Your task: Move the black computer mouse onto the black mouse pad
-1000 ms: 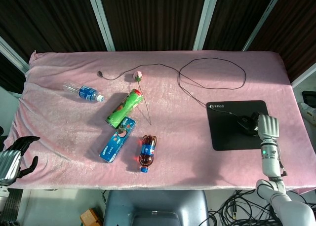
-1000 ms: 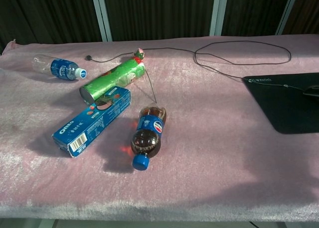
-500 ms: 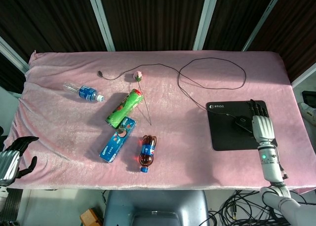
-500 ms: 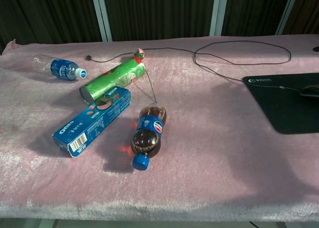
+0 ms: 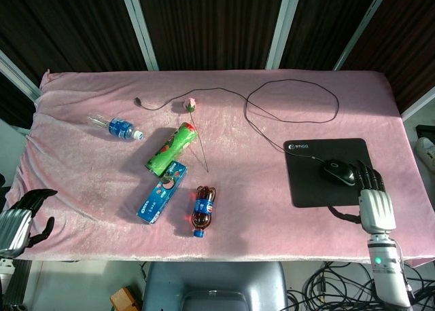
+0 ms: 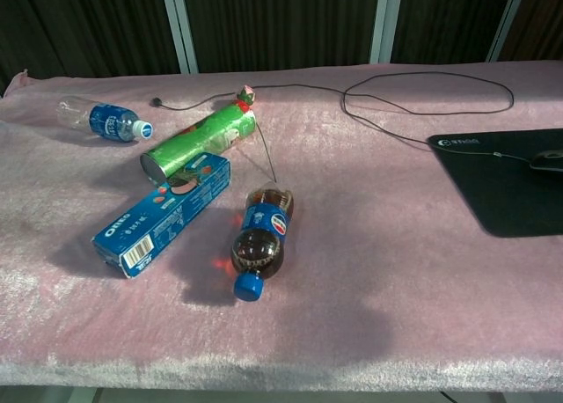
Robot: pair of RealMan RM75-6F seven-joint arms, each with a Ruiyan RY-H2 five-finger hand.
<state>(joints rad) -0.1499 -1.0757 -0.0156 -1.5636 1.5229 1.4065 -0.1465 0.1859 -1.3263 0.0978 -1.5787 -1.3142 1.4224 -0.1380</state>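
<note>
The black computer mouse [image 5: 339,172] lies on the black mouse pad [image 5: 311,185] at the table's right side, its cord looping away toward the back. In the chest view the mouse [image 6: 548,159] shows at the right edge, on the pad [image 6: 501,192]. My right hand [image 5: 375,201] hovers with its fingers over the pad's right side, spread, holding nothing and clear of the mouse. My left hand [image 5: 19,219] hangs off the table's near left corner, holding nothing, its fingers loosely curled and apart.
A pink cloth [image 5: 258,209] covers the table. On the left half lie a water bottle [image 5: 114,127], a green can [image 5: 170,149], a blue Oreo box [image 5: 162,191], a cola bottle [image 5: 202,210] and a small flower on a stem [image 5: 192,105]. The mouse cable [image 5: 292,100] loops at back.
My right hand has let go of the mouse and drawn back toward the near edge of the table. The mouse now rests uncovered on the pad. The left hand stays put.
</note>
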